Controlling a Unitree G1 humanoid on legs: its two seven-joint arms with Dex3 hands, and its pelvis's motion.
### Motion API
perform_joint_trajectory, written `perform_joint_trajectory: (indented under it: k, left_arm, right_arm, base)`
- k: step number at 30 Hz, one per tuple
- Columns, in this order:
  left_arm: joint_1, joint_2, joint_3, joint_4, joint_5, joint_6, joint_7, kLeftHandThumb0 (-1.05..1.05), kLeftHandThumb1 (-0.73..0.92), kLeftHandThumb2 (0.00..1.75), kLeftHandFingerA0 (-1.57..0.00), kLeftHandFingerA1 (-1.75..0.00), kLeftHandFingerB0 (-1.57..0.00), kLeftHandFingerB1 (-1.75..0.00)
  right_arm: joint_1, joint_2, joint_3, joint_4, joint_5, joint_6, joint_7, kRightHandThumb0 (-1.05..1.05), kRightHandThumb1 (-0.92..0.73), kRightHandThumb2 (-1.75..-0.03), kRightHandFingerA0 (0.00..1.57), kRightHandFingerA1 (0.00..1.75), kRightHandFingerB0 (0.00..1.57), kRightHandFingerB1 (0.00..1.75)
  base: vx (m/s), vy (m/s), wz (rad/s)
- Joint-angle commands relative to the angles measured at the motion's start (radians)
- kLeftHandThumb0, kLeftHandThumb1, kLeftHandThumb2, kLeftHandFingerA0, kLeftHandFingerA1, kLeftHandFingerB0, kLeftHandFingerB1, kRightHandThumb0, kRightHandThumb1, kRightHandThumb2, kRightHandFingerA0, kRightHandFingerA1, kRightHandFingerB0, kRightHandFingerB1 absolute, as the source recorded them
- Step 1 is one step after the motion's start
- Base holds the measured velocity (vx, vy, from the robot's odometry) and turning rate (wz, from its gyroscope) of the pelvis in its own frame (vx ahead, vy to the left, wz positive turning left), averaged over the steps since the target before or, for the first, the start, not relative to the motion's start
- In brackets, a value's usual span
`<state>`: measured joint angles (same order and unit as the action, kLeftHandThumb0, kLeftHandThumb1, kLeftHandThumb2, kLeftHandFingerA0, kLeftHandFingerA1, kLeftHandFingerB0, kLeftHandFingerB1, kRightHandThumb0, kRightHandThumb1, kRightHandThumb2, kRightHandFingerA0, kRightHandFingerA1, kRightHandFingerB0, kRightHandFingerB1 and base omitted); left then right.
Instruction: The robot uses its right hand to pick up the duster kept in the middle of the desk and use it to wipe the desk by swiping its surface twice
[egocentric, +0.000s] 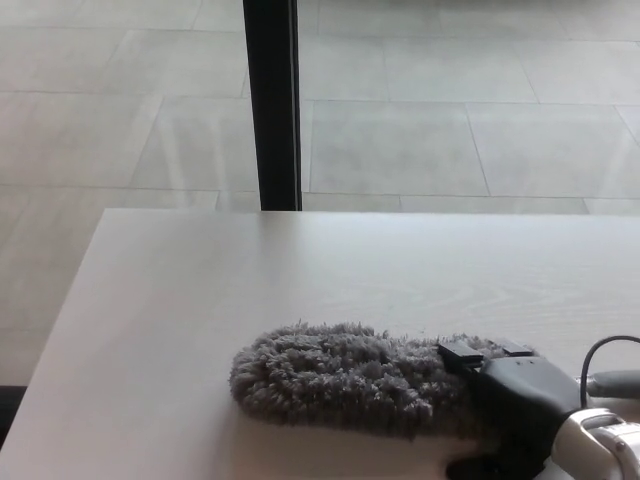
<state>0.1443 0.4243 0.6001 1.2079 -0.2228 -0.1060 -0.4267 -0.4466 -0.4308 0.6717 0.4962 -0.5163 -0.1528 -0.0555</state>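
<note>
A grey fluffy duster (340, 378) lies lengthwise on the pale wooden desk (250, 280), near its front edge. My right hand (520, 400) comes in from the lower right and sits on top of the duster's right end, hiding the handle there. Its black fingers (468, 352) curl down over the fluff, open around that end. The duster's left end rests on the desk surface. My left hand does not show.
A black vertical post (272, 100) stands beyond the desk's far edge, in front of a tiled floor (450, 100). A grey cable (600, 350) loops by my right wrist. The desk's left edge runs diagonally at the left.
</note>
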Motion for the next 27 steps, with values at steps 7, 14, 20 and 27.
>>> perform_joint_trajectory:
  k: [7, 14, 20, 27]
  left_arm:
    - [-0.032, 0.063, -0.034, 0.022, 0.014, -0.101, -0.022, -1.05, 0.40, 0.71, -0.96, -1.06, -0.88, -1.01]
    - [-0.030, 0.056, -0.036, 0.009, 0.008, -0.114, -0.026, -1.05, 0.37, 0.75, -0.95, -1.05, -0.86, -1.03]
    - [-0.037, 0.052, -0.039, 0.011, 0.006, -0.113, -0.017, -1.05, 0.36, 0.78, -0.96, -1.05, -0.90, -1.00]
    - [-0.030, 0.061, -0.040, -0.007, 0.001, -0.136, -0.048, -1.05, 0.40, 0.83, -0.96, -1.07, -0.96, -0.98]
  right_arm:
    - [0.046, 0.024, 0.180, 0.230, -0.374, -0.074, -0.618, -0.27, -0.71, -0.77, 0.93, 1.71, 0.26, 0.76]
    - [0.041, 0.041, 0.206, 0.302, -0.401, -0.094, -0.818, -0.38, -0.75, -0.69, 0.89, 1.75, 0.56, 1.61]
    - [0.036, 0.053, 0.200, 0.298, -0.383, -0.128, -0.832, -0.27, -0.67, -0.81, 1.00, 1.75, 0.54, 1.75]
    - [0.003, 0.043, 0.267, 0.283, -0.437, -0.195, -0.847, -0.24, -0.53, -0.93, 0.94, 1.75, 0.57, 1.73]
  base:
    - [0.00, 0.000, 0.00]
    - [0.00, 0.000, 0.00]
    - [0.00, 0.000, 0.00]
    - [0.00, 0.000, 0.00]
